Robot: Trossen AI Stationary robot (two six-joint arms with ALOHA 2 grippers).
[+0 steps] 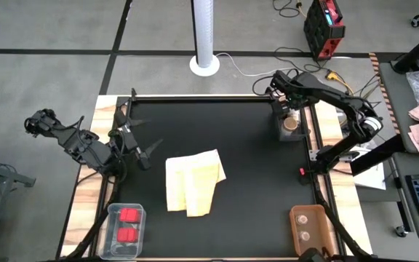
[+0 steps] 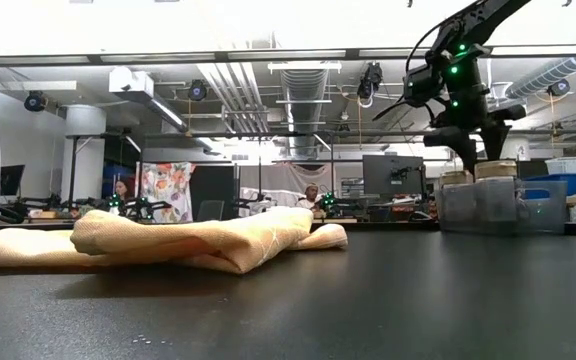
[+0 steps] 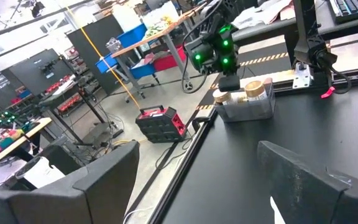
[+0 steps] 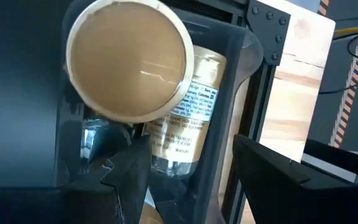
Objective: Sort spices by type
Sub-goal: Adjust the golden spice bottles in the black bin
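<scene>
Nearest you on the left, the clear bin (image 1: 125, 225) holds two red spice blocks (image 1: 128, 223), one behind the other. Across at the near right corner, the brown tray (image 1: 309, 227) carries two tiny pale round containers (image 1: 305, 225). Move in toward the middle and there's the folded yellow cloth (image 1: 193, 182) lying flat on the black surface (image 1: 253, 160), with nothing touching it.

Your left gripper (image 1: 138, 140) sits at the left edge of the surface, just left of the cloth, fingers (image 3: 316, 183) spread wide and released, with nothing between them.

Now the far right corner, where the action is: your right gripper (image 1: 288, 109) hangs right over the clear container (image 1: 292, 125) at the surface's far right edge. Inside it you've got a tan-lidded spice jar (image 4: 128, 61) standing with its lid facing up at the wrist camera, and a second labelled jar (image 4: 184, 127) lying tilted against the container's wall just beside it. The right fingers (image 4: 278, 180) stand parted on either side of that tilted jar, and you can't tell whether they actually grip it.
</scene>
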